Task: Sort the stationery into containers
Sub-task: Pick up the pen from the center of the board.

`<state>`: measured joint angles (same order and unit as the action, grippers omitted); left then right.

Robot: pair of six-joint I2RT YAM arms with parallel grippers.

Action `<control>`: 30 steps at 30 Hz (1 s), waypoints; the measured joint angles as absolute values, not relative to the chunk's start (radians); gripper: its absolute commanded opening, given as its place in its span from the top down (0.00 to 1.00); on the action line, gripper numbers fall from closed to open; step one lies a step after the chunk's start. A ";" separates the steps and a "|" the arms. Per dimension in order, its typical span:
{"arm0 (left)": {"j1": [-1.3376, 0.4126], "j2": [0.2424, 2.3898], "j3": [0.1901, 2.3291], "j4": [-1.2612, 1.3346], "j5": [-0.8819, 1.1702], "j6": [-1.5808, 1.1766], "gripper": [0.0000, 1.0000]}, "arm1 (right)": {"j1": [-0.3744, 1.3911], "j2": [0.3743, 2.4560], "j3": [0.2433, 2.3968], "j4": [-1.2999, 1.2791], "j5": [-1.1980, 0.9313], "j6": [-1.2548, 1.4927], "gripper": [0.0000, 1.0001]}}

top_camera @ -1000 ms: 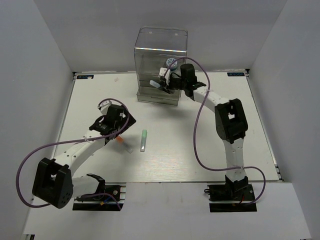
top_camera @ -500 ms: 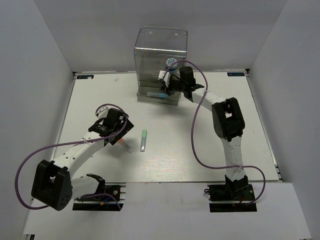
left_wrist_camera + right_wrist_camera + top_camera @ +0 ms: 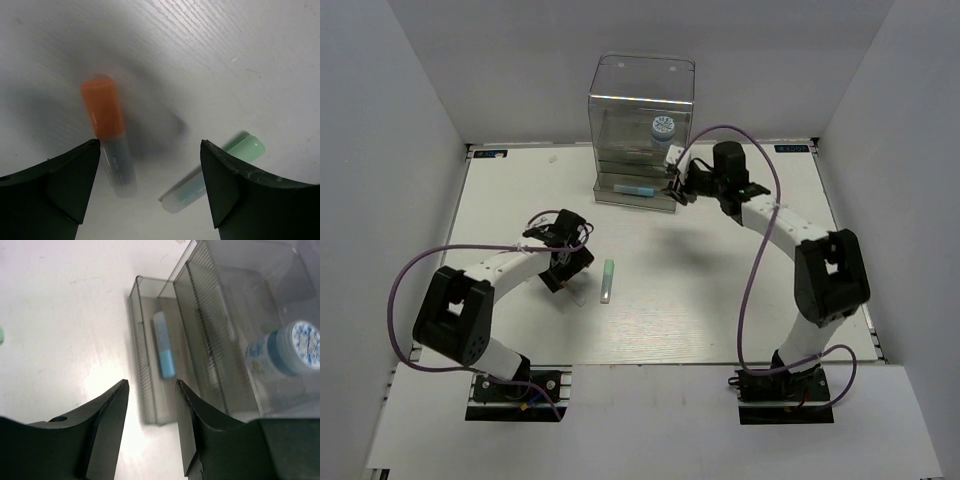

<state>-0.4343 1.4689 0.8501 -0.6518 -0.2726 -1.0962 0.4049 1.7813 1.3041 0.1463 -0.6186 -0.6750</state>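
Your right end effector (image 3: 151, 386) has backed off from the front of the tall clear plastic cabinet of stacked drawers (image 3: 642, 100). Its jaws stand partly spread with nothing between them. The light-blue marker (image 3: 164, 352) now lies lengthwise in the pulled-out bottom drawer (image 3: 136, 325), so that item looks delivered. The round blue-white patterned roll (image 3: 299, 342) sits in a higher compartment of the same cabinet. The bottom drawer is still standing out from the frame, and you may need to push it in later. Meanwhile your left arm has swung in and dropped over the loose items on the white desk (image 3: 740, 290). The left end effector (image 3: 150, 146) is spread wide and empty. The orange-capped marker (image 3: 103, 107) lies flat just inside its left finger, with its clear barrel running close along that finger. The mint-green marker (image 3: 608, 280) lies flat on the desk near the other finger, part hidden behind it in the wrist view. Two markers remain on the desk. The orange-capped one looks like the next pick, but it sits off-centre, so shift the jaws over it before you press them together.
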 measured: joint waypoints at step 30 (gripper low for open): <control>-0.434 1.612 1.132 -0.567 -0.185 -1.058 0.99 | 0.241 1.472 0.885 0.094 -0.606 -0.579 0.10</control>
<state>-0.4343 1.6123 1.1324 -0.5671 -0.1848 -1.0584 0.2409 1.4723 0.8848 0.0944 -0.6064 -0.5785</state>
